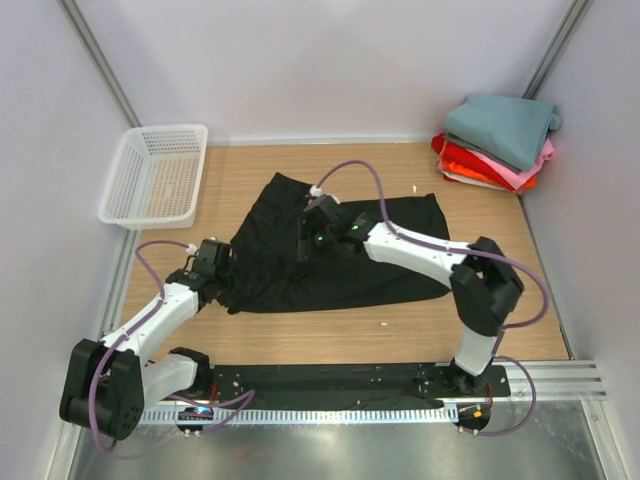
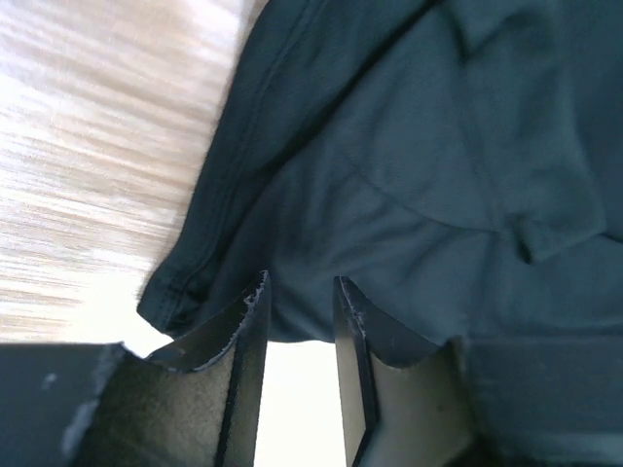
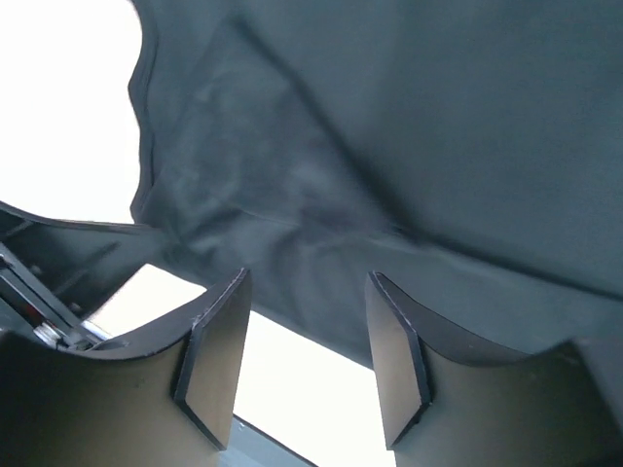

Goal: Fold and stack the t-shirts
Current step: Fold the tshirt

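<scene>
A plain black t-shirt (image 1: 330,250) lies spread and rumpled in the middle of the wooden table. My left gripper (image 1: 214,264) is at its near left edge. In the left wrist view the gripper (image 2: 300,316) is open with nothing between the jaws, and the shirt's hem (image 2: 389,195) lies just past the fingertips. My right gripper (image 1: 312,240) hovers over the shirt's middle. In the right wrist view it (image 3: 307,326) is open and empty above the black cloth (image 3: 389,126). A folded stack sits at the back right, a teal-grey shirt (image 1: 505,125) on top, then pink, red-orange (image 1: 468,160) and white.
A white plastic mesh basket (image 1: 155,175) stands at the back left, overhanging the table's left edge. Grey walls close in the table on three sides. A black base rail (image 1: 330,382) runs along the near edge between the arm bases.
</scene>
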Controlling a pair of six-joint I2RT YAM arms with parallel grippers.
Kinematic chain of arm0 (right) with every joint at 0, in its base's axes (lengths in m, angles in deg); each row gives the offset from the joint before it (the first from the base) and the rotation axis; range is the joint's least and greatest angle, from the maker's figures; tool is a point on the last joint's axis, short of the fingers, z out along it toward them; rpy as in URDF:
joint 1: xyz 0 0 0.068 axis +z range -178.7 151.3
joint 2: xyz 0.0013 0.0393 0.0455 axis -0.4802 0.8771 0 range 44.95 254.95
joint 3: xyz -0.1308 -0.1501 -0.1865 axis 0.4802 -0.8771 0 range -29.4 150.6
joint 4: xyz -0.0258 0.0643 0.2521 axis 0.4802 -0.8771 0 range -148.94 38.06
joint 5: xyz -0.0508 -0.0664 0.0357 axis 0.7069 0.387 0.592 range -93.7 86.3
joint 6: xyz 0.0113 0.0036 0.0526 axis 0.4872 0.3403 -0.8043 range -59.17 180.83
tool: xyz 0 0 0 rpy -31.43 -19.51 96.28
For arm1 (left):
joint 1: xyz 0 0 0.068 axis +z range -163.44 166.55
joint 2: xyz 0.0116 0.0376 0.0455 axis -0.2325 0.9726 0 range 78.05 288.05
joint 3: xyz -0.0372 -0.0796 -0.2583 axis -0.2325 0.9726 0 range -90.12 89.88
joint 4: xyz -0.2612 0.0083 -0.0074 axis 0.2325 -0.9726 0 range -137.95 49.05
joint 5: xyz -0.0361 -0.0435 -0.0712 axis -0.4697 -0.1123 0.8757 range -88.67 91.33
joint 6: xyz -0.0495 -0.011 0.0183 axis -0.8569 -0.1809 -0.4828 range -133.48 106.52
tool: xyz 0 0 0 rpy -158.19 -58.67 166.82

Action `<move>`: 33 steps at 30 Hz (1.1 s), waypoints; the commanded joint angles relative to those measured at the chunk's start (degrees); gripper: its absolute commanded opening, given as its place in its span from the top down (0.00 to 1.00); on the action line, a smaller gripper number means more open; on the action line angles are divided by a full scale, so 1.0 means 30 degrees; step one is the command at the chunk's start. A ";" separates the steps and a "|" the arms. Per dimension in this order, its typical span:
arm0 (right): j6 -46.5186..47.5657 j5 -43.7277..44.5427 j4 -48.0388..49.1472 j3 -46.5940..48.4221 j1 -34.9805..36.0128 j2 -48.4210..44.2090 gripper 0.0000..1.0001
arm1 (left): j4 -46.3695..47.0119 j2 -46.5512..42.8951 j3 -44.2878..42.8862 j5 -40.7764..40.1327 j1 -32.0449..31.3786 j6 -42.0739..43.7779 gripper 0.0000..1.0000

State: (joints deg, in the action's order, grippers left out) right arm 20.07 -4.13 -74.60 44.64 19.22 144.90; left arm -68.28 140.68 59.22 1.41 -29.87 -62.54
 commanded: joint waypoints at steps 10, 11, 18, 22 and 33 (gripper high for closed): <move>-0.0800 0.2192 -0.4019 0.6198 0.2775 0.5649 0.43 | 0.1406 -0.0516 0.2248 -0.0876 -0.0033 -0.0463 0.72; -0.0946 0.2367 -0.4137 0.6257 0.2805 0.5767 0.43 | 0.1435 -0.0545 0.2249 -0.0904 -0.0033 -0.0464 0.72; -0.1240 0.3333 -0.5103 0.6550 0.2952 0.6324 0.44 | 0.1317 -0.0633 0.2220 -0.1080 -0.0033 -0.0552 0.72; -0.1416 0.3394 -0.5222 0.6521 0.2981 0.6500 0.43 | 0.1318 -0.0545 0.2249 -0.1051 -0.0033 -0.0581 0.72; -0.1592 0.3218 -0.4695 0.7048 0.3011 0.7174 0.57 | 0.1347 -0.0662 0.2308 -0.1022 -0.0033 -0.0552 0.72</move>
State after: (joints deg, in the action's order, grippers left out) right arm 16.38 4.35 -89.68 63.33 27.88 166.14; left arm -64.53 138.86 64.84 0.08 -29.87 -64.22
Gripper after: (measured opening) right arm 0.462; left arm 0.283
